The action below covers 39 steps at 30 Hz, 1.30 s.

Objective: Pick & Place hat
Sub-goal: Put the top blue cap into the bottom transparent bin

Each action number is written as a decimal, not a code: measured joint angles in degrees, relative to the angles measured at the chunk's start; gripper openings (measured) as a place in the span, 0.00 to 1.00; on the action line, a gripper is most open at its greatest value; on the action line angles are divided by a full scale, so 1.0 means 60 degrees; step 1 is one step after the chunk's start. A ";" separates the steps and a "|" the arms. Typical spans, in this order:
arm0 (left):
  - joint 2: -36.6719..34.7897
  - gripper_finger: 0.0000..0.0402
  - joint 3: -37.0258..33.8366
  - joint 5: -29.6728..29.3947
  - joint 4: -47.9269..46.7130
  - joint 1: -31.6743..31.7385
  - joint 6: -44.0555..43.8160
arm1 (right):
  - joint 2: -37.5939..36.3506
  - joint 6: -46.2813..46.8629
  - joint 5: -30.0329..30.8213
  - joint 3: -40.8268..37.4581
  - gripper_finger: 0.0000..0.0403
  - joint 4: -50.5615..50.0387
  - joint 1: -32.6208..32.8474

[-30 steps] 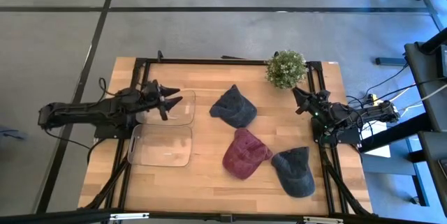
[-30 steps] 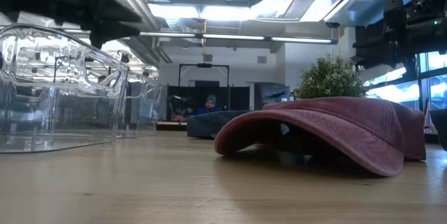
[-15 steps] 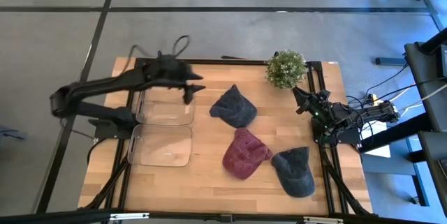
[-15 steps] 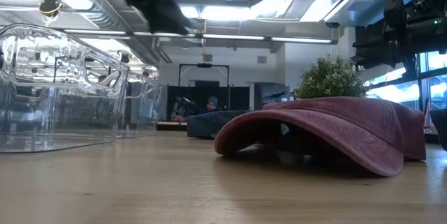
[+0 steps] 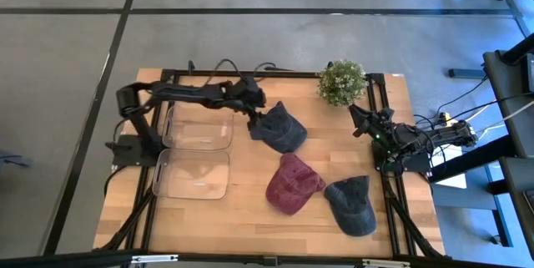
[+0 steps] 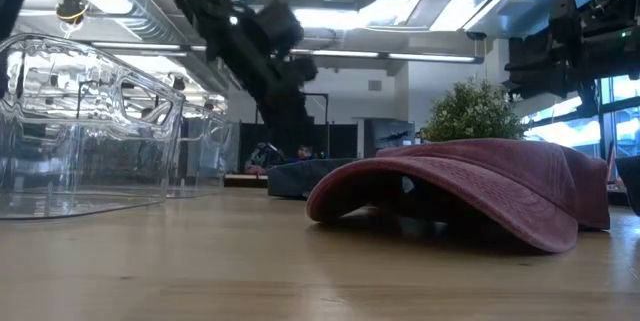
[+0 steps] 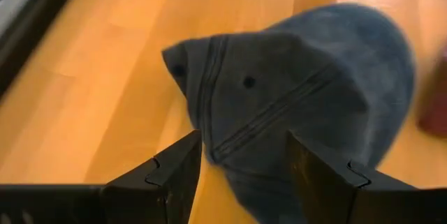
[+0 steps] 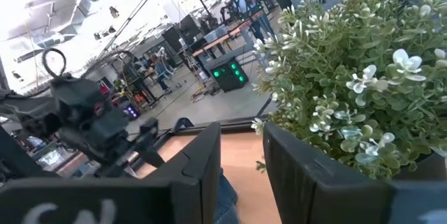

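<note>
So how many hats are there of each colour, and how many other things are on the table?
Blue hats: 2, one at the left gripper, with its fingers open, and one near the front.
Red hat: 1
Clear bins: 2
Plant: 1
Total: 6 things

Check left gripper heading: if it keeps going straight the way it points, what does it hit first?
Most likely the blue hat nearest it: the left gripper is open, its fingers still above the hat's near edge. The wooden table lies under it; exact height is unclear.
</note>
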 joint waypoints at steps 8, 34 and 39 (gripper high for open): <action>0.1168 0.50 0.0015 -0.0750 0.0744 -0.0078 -0.0022 | 0.0000 0.0000 0.0000 0.0000 0.27 -0.0007 0.0000; 0.1779 0.08 0.0011 -0.0748 0.0699 -0.0135 -0.0175 | -0.0002 -0.0066 0.0004 0.0001 0.27 -0.0086 0.0000; 0.1482 0.05 -0.0026 -0.0659 0.0445 -0.0135 -0.1196 | -0.0003 -0.0066 0.0005 0.0000 0.27 -0.0218 0.0000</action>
